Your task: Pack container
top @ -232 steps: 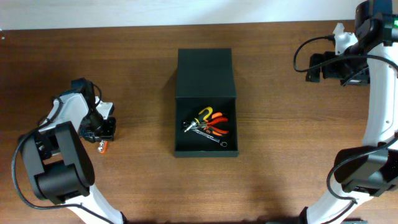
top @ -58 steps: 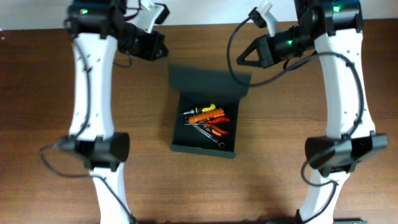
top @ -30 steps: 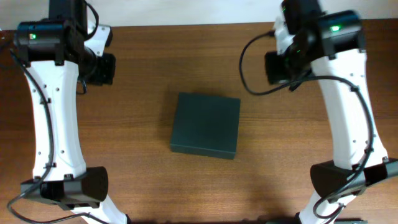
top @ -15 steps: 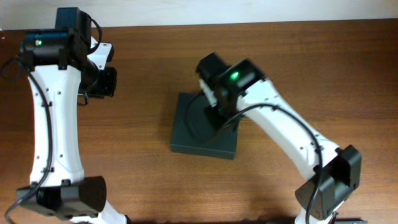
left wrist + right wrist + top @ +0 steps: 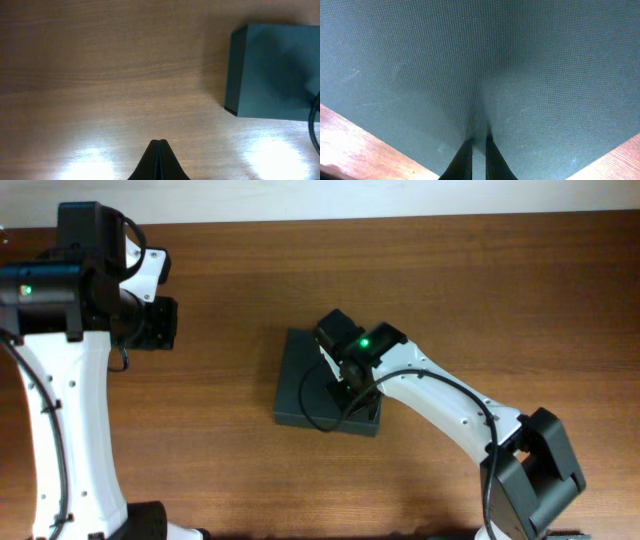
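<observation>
1. The right gripper (image 5: 478,159), fingers nearly together with a thin gap, presses on the container (image 5: 303,375) lid; overhead, the arm hides it.
2. The left gripper (image 5: 159,159), pressed together, hangs over bare table (image 5: 100,75), far left.
3. The container sits mid-table, lid down, contents hidden.

Wooden table (image 5: 230,470) — brown, horizontal grain, filling near, left and right of the overhead view, pale wall strip (image 5: 300,198) along the far edge — bright glare patches on the tabletop, left wrist view
</observation>
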Robot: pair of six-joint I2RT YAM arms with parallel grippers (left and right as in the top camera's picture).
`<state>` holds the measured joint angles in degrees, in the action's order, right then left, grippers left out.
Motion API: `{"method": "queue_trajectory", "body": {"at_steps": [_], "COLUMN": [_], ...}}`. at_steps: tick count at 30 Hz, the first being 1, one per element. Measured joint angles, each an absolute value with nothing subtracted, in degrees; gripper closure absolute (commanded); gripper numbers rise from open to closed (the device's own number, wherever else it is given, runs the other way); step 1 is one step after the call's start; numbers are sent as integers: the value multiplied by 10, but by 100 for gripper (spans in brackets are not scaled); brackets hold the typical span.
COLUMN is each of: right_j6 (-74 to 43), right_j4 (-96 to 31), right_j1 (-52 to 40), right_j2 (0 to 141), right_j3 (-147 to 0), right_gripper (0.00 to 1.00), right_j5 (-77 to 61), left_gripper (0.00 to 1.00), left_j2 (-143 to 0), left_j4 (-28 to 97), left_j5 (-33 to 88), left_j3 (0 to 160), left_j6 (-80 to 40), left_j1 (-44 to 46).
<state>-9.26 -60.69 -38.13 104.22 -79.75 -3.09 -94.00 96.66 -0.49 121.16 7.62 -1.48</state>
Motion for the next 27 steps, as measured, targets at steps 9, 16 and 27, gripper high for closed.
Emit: {"method": "queue_trajectory", "body": {"at_steps": [9, 16, 27], "right_j6": [-93, -91, -91], "right_j4": [-616, -647, -619], "right_j1": [-361, -211, -125], "right_j2": [1034, 961, 569], "right_j3": [-801, -841, -735], "right_gripper": [90, 90, 62], "right_j5": [-22, 6, 50], "left_gripper": [98, 98, 82], "left_j2": [-886, -771, -496], "left_j4": [948, 860, 674], "left_j5": [3, 32, 47], "left_j3": [1179, 1048, 666], "left_j6": [76, 86, 102], "left_j1": [-15, -8, 123]}}
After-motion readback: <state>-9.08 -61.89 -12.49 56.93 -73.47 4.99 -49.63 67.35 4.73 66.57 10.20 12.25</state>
